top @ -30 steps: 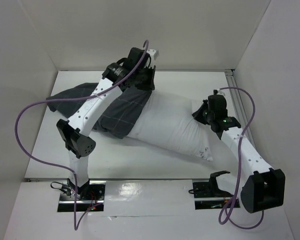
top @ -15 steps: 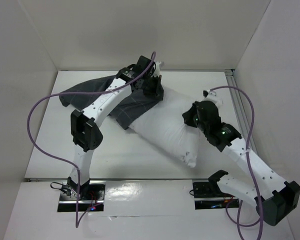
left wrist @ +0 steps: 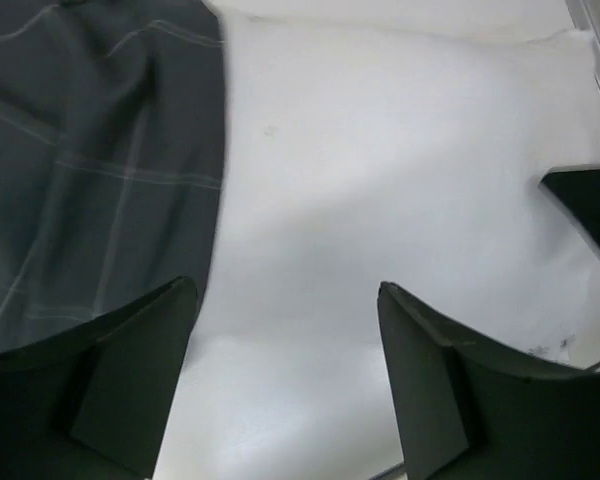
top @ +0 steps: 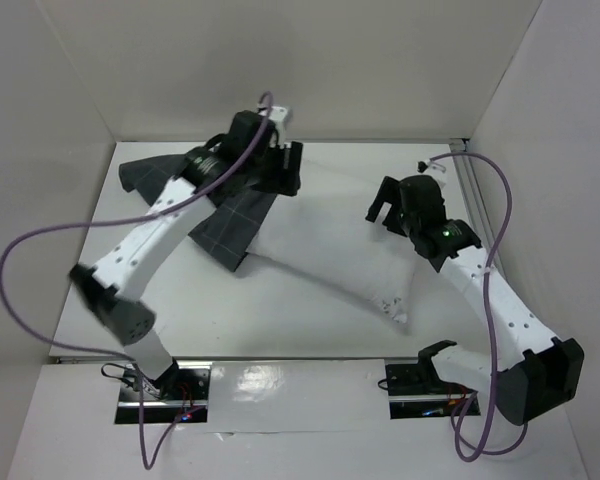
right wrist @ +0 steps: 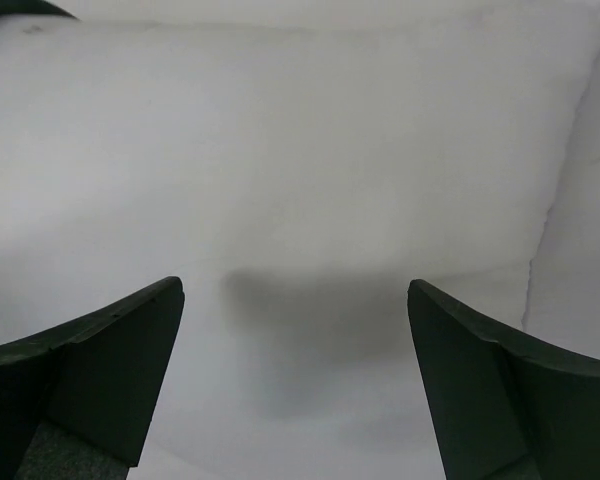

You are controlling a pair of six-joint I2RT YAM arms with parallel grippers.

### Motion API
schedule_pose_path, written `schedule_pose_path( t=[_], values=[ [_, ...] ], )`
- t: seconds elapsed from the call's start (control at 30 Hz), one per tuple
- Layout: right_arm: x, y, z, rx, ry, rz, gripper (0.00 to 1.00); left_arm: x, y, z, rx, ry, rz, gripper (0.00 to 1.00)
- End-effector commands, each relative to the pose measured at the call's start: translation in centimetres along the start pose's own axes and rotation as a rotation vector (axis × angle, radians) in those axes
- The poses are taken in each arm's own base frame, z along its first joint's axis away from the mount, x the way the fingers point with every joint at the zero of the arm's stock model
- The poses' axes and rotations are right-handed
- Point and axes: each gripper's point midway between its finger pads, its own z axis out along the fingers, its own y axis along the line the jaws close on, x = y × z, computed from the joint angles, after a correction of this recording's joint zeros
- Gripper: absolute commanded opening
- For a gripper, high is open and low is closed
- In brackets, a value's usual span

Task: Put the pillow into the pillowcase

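Logging pillow [top: 330, 255] slantwise on bench [top: 180, 300]: left end tucked inside pillowcase [top: 230, 228], near-right corner bare, pointing toward right arm's base. Judging only a small part covered, most of it outside.

Finding left jaws spread wide, gripping nothing, poised over the line where case hem meets white cloth. Finding right jaws spread wide too, empty, over plain white cloth at pillow's far-right end.

Risks, as judged:
- With neither cloth held, expecting case mouth to slump shut or slip back off the end. Cause: limp fabric, nothing pinning it.
- On regrasp at hem, possibly pinching case and pillow together, then dragging pillow out instead of drawing hem along it. Cause: the two layers lying flush right under left jaws.
- On closing right jaws over puffy fill, possibly catching only a thin fold and slipping. On pushing, possibly buckling pillow rather than feeding it in.
- Far-left flap of case lying spread flat away from pillow, apt to bunch or get trapped underneath.

Noting look: pillow plain white, puffy, softly creased, a few small dark specks near near-right corner. Case charcoal with thin pale grid, limp, wrinkled.
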Motion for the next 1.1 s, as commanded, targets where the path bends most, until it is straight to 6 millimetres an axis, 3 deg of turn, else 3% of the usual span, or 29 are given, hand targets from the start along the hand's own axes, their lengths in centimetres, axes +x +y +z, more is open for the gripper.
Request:
schedule_pose_path(
  t=[0.0,0.07,0.1,0.2,0.23,0.27,0.3,0.33,0.43,0.47,0.57,0.7,0.73,0.8,0.83,1.03,1.07],
  values=[
    [-6.6,1.9,-3.2,-0.044,-0.170,-0.022,1.00,0.1,4.6,-6.2,-0.155,-0.160,-0.015,0.87],
    [-8.1,1.8,-4.3,-0.041,-0.209,-0.039,1.00,2.0,6.5,-6.4,-0.216,-0.174,-0.082,0.89],
    [-8.9,2.0,-5.1,-0.053,-0.232,-0.045,1.00,5.6,7.9,-5.0,-0.258,-0.104,-0.099,0.87],
    [-10.5,3.1,-6.2,-0.093,-0.262,-0.075,1.00,9.4,8.7,-5.2,-0.268,-0.087,-0.202,0.88],
    [-10.9,3.8,-6.1,-0.117,-0.256,-0.091,1.00,12.3,9.7,-4.4,-0.304,-0.041,-0.220,0.88],
    [-10.5,4.6,-6.1,-0.143,-0.237,-0.133,1.00,13.5,10.0,-4.3,-0.305,-0.042,-0.235,0.88],
    [-10.3,5.1,-6.1,-0.171,-0.223,-0.159,1.00,13.2,9.8,-4.7,-0.278,-0.103,-0.269,0.87],
    [-9.9,6.2,-6.1,-0.209,-0.206,-0.184,1.00,16.2,10.3,-3.7,-0.281,-0.052,-0.260,0.87],
    [-7.3,8.7,-5.6,-0.275,-0.104,-0.273,1.00,19.9,10.8,-2.5,-0.294,-0.002,-0.345,0.87],
    [-5.8,9.5,-5.2,-0.281,-0.059,-0.305,1.00,20.3,10.8,-2.0,-0.292,-0.009,-0.368,0.87],
    [-3.7,10.4,-4.7,-0.293,0.002,-0.370,1.00,24.3,12.2,-0.8,-0.368,0.027,-0.473,0.89],
    [-0.7,10.8,-4.4,-0.290,0.069,-0.436,1.00,25.4,12.7,0.6,-0.362,-0.033,-0.528,0.89],
    [-0.6,10.6,-4.4,-0.285,0.077,-0.449,1.00,24.3,12.6,1.0,-0.342,-0.093,-0.542,0.87],
    [-0.1,10.2,-4.3,-0.276,0.092,-0.455,1.00,24.5,13.1,1.5,-0.343,-0.130,-0.554,0.87],
    [-0.1,9.9,-4.4,-0.268,0.087,-0.455,1.00,23.0,13.0,1.8,-0.317,-0.184,-0.575,0.86],
    [-0.2,9.0,-5.0,-0.248,0.085,-0.458,1.00,22.8,15.4,3.9,-0.387,-0.210,-0.559,0.84],
    [0.0,8.8,-5.0,-0.243,0.093,-0.462,1.00,23.6,15.9,4.6,-0.409,-0.188,-0.557,0.83]
  ],
)
